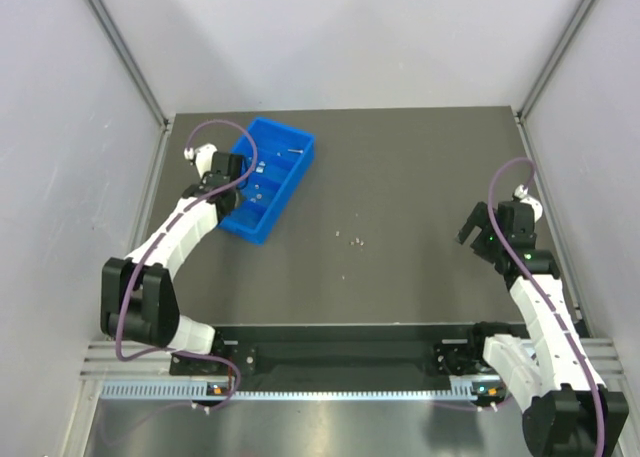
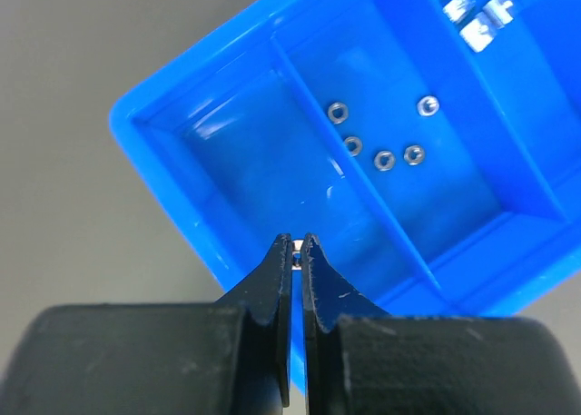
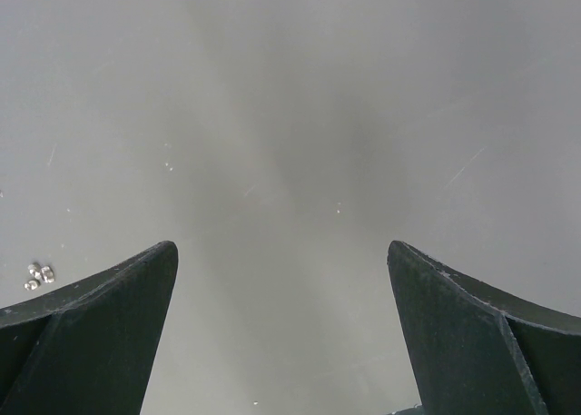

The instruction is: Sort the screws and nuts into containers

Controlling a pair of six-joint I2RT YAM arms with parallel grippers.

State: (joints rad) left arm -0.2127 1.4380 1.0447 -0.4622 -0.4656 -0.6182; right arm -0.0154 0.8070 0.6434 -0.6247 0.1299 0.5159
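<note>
You have one tray (image 1: 268, 182) with four compartments. Count five nuts (image 2: 384, 160) in one compartment, at least three shiny pieces (image 2: 477, 20) in the next, one bit (image 2: 297, 245) pinched in the left gripper (image 2: 297, 242), and five loose specks (image 3: 38, 274) outside.

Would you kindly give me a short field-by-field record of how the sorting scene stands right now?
tray: blue, divided; five nuts in one compartment
left gripper: jaws shut on a tiny metal part, over the tray
right gripper: jaws open, empty, above the table
loose parts: a few, mid-table
</note>
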